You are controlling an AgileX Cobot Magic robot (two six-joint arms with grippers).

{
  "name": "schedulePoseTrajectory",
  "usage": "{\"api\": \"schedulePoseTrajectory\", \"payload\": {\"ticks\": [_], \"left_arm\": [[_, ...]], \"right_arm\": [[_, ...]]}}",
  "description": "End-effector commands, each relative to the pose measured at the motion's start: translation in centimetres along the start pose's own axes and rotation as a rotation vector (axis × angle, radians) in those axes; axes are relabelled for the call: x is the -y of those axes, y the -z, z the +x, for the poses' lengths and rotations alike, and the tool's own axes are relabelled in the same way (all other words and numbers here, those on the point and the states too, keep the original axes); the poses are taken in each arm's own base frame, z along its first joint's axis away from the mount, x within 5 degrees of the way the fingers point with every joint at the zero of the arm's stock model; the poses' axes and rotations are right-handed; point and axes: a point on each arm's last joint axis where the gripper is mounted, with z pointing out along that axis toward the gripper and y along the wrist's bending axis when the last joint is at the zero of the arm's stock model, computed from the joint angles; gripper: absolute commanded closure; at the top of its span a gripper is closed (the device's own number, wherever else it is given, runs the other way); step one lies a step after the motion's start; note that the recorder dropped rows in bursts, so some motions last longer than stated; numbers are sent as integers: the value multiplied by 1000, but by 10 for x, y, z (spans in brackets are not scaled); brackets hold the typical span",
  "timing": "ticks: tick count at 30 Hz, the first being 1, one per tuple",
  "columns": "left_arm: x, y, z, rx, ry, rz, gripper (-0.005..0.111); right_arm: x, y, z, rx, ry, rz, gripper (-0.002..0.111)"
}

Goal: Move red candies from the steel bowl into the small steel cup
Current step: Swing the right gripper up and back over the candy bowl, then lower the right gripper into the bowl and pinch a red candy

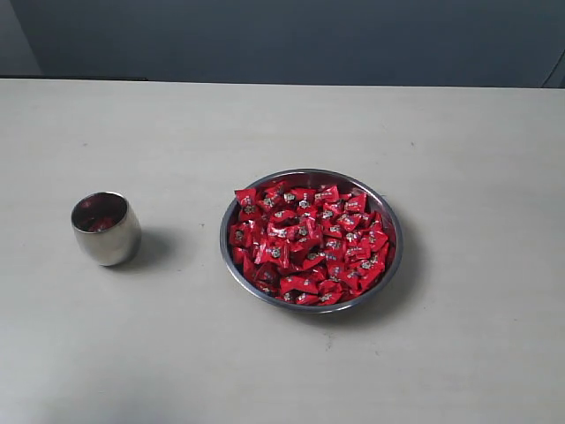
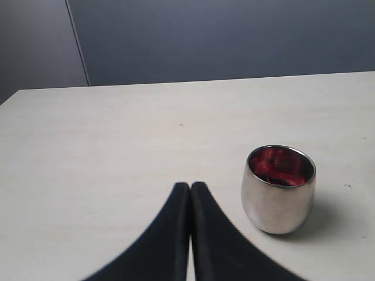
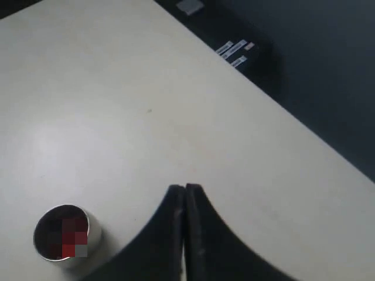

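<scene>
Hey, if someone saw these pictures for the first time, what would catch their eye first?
The heap of red candies filling the steel bowl, right of the table's middle in the exterior view. Next, the small steel cup standing apart to its left, some red showing inside.

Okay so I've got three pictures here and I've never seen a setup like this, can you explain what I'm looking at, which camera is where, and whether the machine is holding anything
This is a two-armed robot at a table. One picture comes from a camera off the arms and shows the whole scene: a wide steel bowl piled with red candies and, apart from it, a small steel cup with red showing inside. The other two come from cameras on the arms' wrists. The black wedge in each is that arm's end effector: the left end effector near the cup, the right end effector above the bare table. Both are shut and hold nothing.
</scene>
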Motion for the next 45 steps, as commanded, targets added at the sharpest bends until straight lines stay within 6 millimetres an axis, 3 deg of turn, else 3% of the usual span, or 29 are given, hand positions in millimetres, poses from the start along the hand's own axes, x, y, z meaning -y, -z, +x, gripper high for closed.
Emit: {"api": "schedulePoseTrajectory", "payload": {"ticks": [1, 5, 9, 13, 17, 25, 32, 45], "left_arm": [[0, 0, 1, 2, 5, 0, 106], [0, 0, 1, 2, 5, 0, 106], [0, 0, 1, 2, 5, 0, 106], [0, 0, 1, 2, 5, 0, 106], [0, 0, 1, 2, 5, 0, 106], [0, 0, 1, 2, 5, 0, 106], [0, 0, 1, 2, 5, 0, 106], [0, 0, 1, 2, 5, 0, 106]], "right_arm": [[14, 16, 6, -14, 7, 81, 109], [22, 10, 35, -42, -40, 71, 109], [19, 7, 79, -20, -52, 87, 109], [15, 28, 139, 41, -67, 131, 109], [36, 45, 194, -23, -169, 197, 109], [35, 27, 258, -67, -152, 234, 109], [40, -5, 281, -146, -162, 233, 109], [42, -11, 273, -113, -287, 241, 109]]}}
